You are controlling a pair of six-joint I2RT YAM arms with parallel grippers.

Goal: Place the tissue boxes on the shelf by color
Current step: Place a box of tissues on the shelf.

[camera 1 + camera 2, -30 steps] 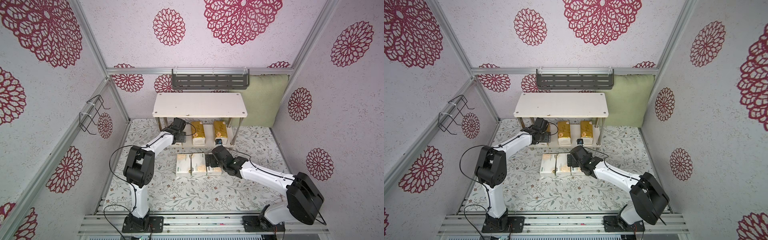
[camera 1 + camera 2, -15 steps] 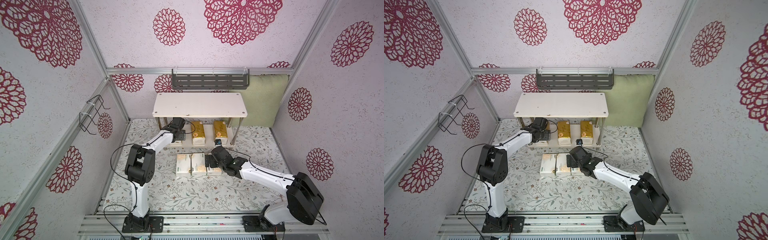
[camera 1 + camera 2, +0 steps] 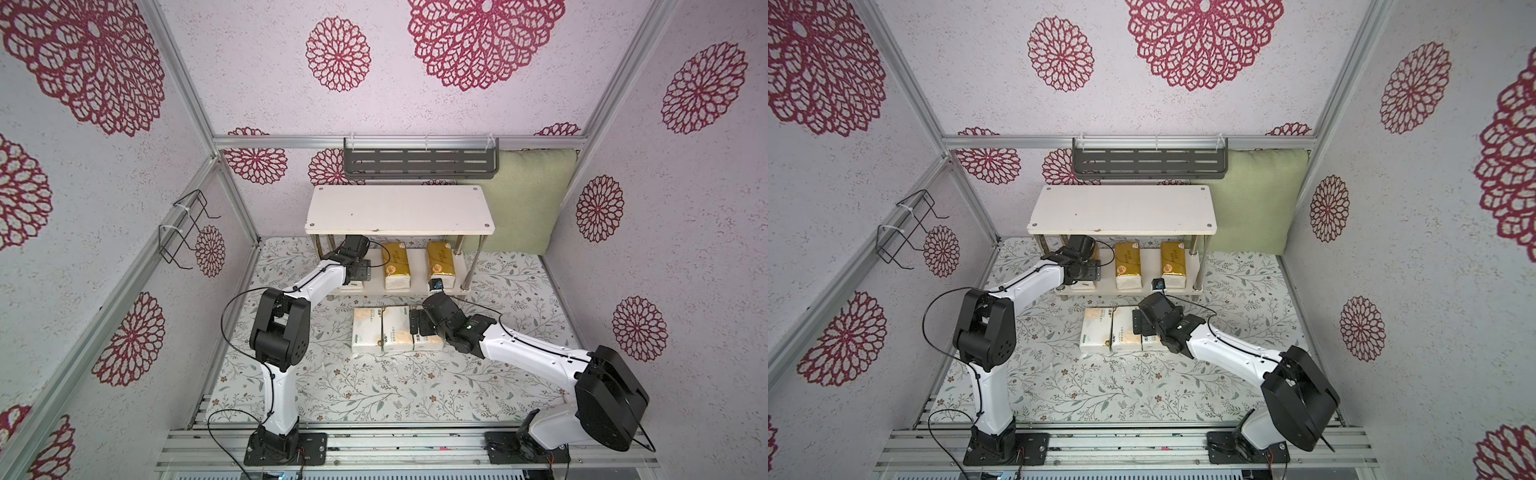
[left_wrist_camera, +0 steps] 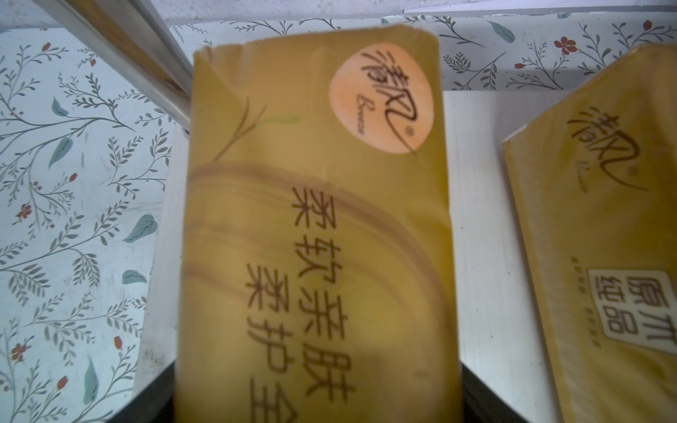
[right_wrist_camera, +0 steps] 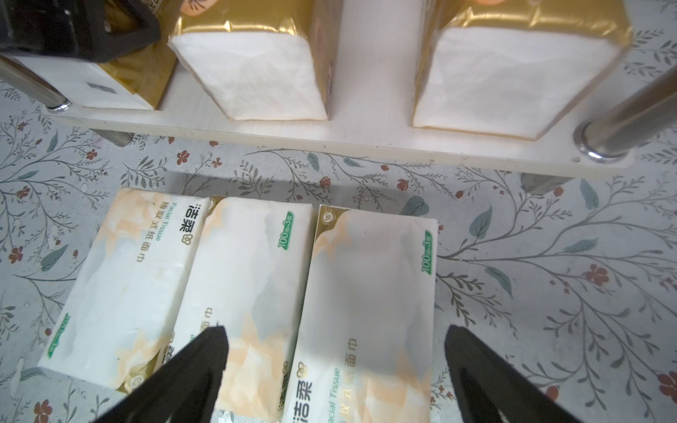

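The shelf (image 3: 399,210) stands at the back, its top board bare. Two gold tissue boxes (image 3: 395,266) (image 3: 440,259) lie on its lower board (image 5: 366,139). A third gold box (image 4: 315,219) lies at the left end of that board. My left gripper (image 4: 318,366) is shut on this box's near part, one black finger against each long side. Three white tissue boxes (image 5: 121,278) (image 5: 249,271) (image 5: 370,289) lie side by side on the table before the shelf. My right gripper (image 5: 337,342) hangs open over the rightmost one, touching nothing.
A chrome leg (image 5: 622,121) stands at the shelf's front right corner. Another chrome leg (image 4: 146,62) rises close beside the held box. On the back wall hang a dark grey slotted rack (image 3: 419,163) and a green cushion (image 3: 528,199). A black wire holder (image 3: 185,226) is on the left wall.
The left arm has shifted only slightly, still in the lower tier with the gold box. The right arm has stayed still over the white boxes.
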